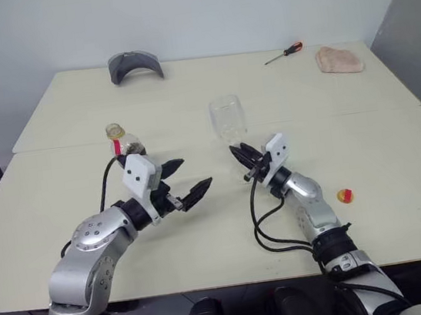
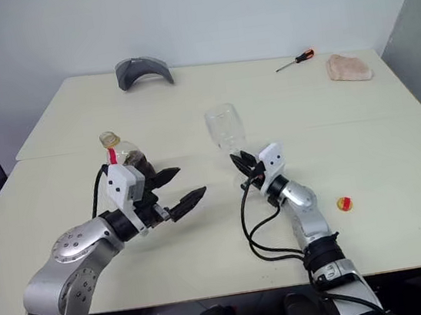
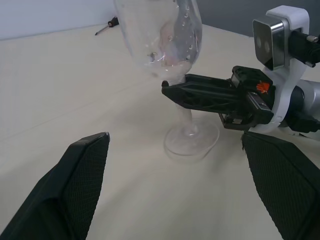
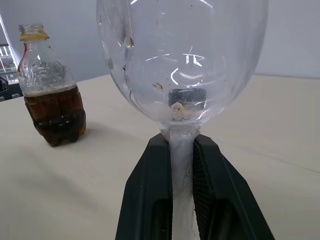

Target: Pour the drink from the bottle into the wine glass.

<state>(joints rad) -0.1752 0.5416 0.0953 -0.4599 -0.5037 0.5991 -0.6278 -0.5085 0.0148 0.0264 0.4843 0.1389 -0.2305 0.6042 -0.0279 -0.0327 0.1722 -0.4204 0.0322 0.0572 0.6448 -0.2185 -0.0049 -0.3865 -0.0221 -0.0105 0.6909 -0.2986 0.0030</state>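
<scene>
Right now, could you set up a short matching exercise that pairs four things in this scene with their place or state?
Things:
1. wine glass
2. bottle
3. loose cap
4. left gripper

Places or states:
A. open, holding nothing
B. lying on the table beside the right arm
C. stem clamped between the right gripper fingers
D. uncapped, standing upright with dark drink in its lower part

Pairs: 1-C, 2-D, 3-B, 4-A
</scene>
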